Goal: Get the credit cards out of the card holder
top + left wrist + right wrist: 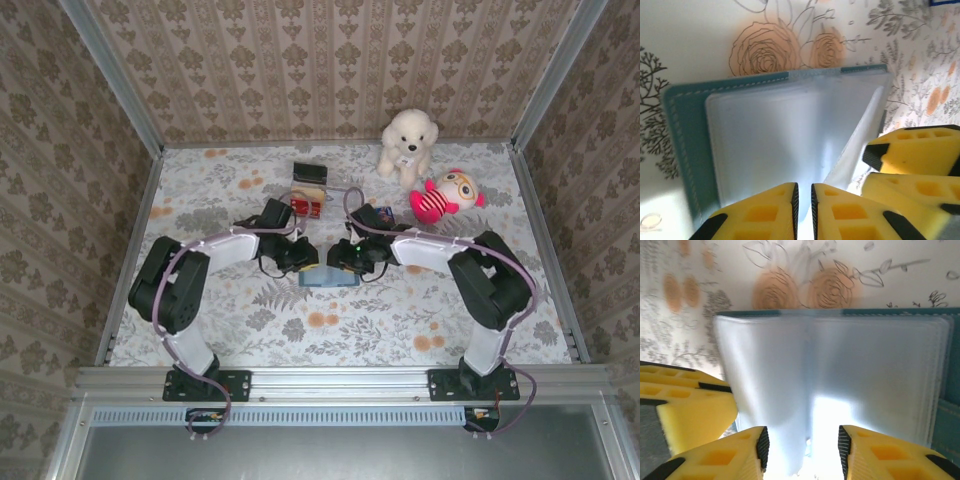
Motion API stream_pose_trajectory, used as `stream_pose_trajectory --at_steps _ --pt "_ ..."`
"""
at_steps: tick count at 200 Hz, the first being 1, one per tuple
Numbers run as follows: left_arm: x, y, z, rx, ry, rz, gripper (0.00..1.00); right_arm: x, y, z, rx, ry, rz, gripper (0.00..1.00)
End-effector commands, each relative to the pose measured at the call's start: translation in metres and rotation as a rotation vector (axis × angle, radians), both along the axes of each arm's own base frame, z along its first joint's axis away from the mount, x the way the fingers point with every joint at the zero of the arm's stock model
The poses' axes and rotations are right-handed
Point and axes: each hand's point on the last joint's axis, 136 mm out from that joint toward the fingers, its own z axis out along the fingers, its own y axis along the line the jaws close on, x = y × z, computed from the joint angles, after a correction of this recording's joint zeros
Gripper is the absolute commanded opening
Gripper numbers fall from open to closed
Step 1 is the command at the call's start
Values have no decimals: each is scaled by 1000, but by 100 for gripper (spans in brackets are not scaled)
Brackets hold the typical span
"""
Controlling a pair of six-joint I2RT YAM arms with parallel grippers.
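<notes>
I see the card holder [328, 278] lying mid-table, the left gripper [308, 262] at its 10 o'clock and the right gripper [347, 262] at its 2. The nearer credit card [307, 205] lies toward 12 o'clock, with the farther credit card [310, 172] behind it. The plush dog [407, 143] sits at 1 o'clock and the plush doll [442, 197] at 2.

My card holder [685, 150]: teal cover, leatherette-looking, matt, w/ pale stitching. Its sleeves [790, 130]: frosted translucent plastic, smooth, slight sheen. My left tool [803, 200] & right tool [802, 445]: matt yellow plastic, moulded pockets, black inner faces. Counter [690, 45]: smooth floral-print sheet, matt.
</notes>
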Motion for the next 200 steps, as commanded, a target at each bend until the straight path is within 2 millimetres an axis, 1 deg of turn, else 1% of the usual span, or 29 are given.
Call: stream_pose_trajectory --at_steps 1,19,20,32,44,47,49,52,55,77,83,86,88,102,106,113,116,125,140,151,163,178,192,200 --pt "13 16 45 35 -125 -6 21 6 -12 39 -5 -116 -21 48" --pt "20 34 72 86 -198 0 25 10 -25 66 -58 -220 -13 56" --pt "18 36 72 97 -194 -1 26 10 -26 67 -62 -225 -12 57" --pt "22 49 89 144 -248 4 31 13 -37 91 -89 -311 -18 64" --pt "25 59 104 180 -297 10 40 17 -50 115 -124 -400 -36 70" --pt "31 69 108 193 -310 38 42 18 -54 121 -136 -424 -43 72" --pt "33 73 111 200 -318 45 44 19 -56 126 -141 -441 -47 73" --pt "34 78 113 212 -327 54 47 20 -60 127 -161 -456 -50 74" --pt "36 83 117 222 -340 67 49 20 -65 140 -164 -496 -61 76" --pt "51 123 132 297 -408 173 67 22 -98 179 -279 -674 -96 85" --pt "54 134 136 314 -425 208 72 22 -105 189 -307 -716 -104 91" --pt "55 139 138 323 -431 221 74 22 -110 194 -323 -735 -109 97" --pt "56 142 138 328 -436 229 76 22 -112 198 -333 -751 -114 99" --pt "63 161 148 339 -494 278 86 19 -129 218 -383 -836 -134 100" --pt "64 165 152 345 -517 292 89 18 -134 222 -399 -853 -142 100" --pt "65 174 152 368 -543 307 94 17 -143 227 -432 -876 -160 100" --pt "67 177 156 376 -566 316 96 17 -148 230 -449 -885 -174 100" --pt "68 190 157 429 -603 341 100 17 -163 233 -507 -900 -211 100" --pt "70 212 158 512 -654 387 100 17 -193 232 -607 -898 -302 100" --pt "71 228 154 567 -673 424 100 18 -217 226 -686 -883 -377 100" --pt "72 245 149 616 -697 472 100 18 -243 213 -754 -851 -455 100" --pt "72 266 141 685 -708 538 100 18 -271 188 -801 -805 -525 100" --pt "72 283 131 747 -715 585 100 16 -292 167 -818 -782 -590 100" --pt "72 292 125 778 -717 602 100 15 -300 156 -830 -776 -611 100"
